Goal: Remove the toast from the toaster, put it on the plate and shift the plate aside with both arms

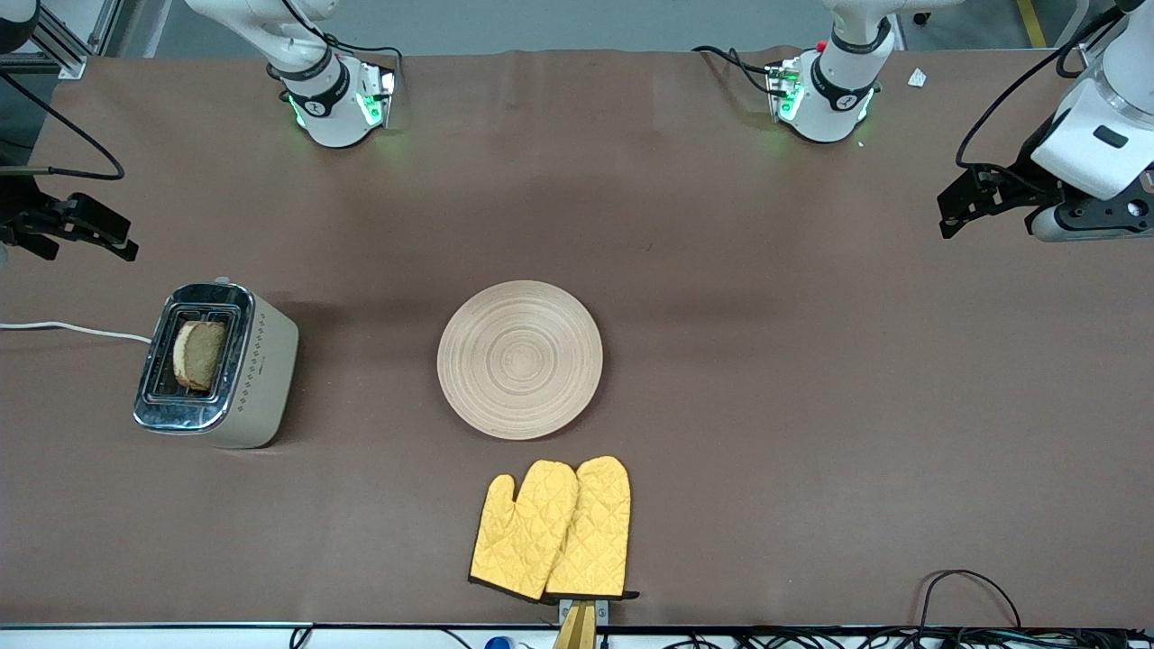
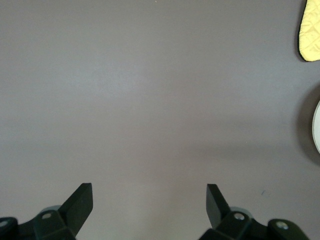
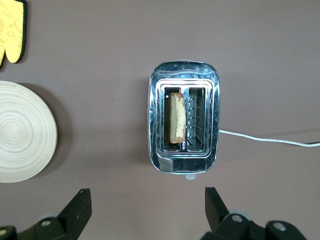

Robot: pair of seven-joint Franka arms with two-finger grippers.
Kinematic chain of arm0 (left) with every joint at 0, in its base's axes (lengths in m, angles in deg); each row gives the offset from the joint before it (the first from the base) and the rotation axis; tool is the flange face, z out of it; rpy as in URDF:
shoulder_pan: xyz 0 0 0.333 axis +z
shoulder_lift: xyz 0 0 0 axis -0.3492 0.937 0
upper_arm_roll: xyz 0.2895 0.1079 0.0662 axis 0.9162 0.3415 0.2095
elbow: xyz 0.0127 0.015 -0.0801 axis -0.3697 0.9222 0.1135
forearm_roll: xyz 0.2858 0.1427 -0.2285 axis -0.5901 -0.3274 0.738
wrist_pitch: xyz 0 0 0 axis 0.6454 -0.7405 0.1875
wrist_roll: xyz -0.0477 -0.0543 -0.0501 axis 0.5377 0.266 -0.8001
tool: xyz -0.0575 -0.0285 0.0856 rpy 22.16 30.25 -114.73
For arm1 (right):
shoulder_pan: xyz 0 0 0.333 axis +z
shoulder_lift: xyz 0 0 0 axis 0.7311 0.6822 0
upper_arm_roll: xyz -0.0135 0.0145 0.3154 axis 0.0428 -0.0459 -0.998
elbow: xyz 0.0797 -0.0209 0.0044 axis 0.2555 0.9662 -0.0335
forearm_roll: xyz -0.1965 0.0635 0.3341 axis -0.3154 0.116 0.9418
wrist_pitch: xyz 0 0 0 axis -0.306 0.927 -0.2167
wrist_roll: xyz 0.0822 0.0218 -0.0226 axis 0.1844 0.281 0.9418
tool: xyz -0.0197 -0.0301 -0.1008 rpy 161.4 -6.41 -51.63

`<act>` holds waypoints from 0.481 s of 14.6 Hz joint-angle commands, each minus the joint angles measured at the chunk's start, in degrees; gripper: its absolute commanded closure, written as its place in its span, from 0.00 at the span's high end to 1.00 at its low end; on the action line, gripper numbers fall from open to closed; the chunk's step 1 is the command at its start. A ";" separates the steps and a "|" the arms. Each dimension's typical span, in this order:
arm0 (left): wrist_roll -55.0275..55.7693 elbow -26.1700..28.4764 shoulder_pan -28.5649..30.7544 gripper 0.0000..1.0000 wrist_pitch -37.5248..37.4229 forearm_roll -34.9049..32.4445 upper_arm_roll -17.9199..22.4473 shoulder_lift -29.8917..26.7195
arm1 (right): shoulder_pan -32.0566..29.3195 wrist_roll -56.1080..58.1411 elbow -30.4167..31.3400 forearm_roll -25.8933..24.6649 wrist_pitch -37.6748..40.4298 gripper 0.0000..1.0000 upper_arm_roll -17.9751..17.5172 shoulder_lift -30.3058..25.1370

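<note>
The toast (image 1: 198, 354) stands upright in one slot of a silver toaster (image 1: 266, 361) at the right arm's end of the table; the right wrist view shows it (image 3: 176, 120) from above. The round beige plate (image 1: 520, 359) lies bare mid-table, and it also shows in the right wrist view (image 3: 20, 132) and as a sliver in the left wrist view (image 2: 317, 125). My right gripper (image 1: 90, 239) (image 3: 147, 191) is open and empty, up over the table beside the toaster. My left gripper (image 1: 947, 216) (image 2: 149, 187) is open and empty over bare table at the left arm's end.
Two yellow quilted oven mitts (image 1: 552, 529) lie nearer the front camera than the plate, close to the table edge; they also show in the wrist views (image 3: 12, 30) (image 2: 311, 30). The toaster's white cord (image 1: 72, 329) runs off the right arm's end.
</note>
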 commanded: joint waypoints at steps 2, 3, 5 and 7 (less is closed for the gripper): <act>-1.01 -0.89 0.21 1.00 -1.16 -0.37 -0.18 0.38 | -0.85 -0.17 0.82 -0.01 -0.32 1.00 -0.50 -0.94; -1.01 -0.89 0.21 1.00 -1.16 -0.37 -0.18 0.30 | -0.85 -0.17 0.82 -0.01 -0.32 1.00 -0.50 -0.94; -1.01 -0.98 0.21 1.00 -1.16 -0.45 -0.18 0.38 | -0.85 -0.17 0.82 0.07 -0.23 1.00 -0.50 -0.94; -1.09 -1.06 0.21 1.00 -1.16 -0.37 -0.18 0.65 | -0.85 -0.17 0.82 0.16 -0.23 1.00 -0.50 -0.94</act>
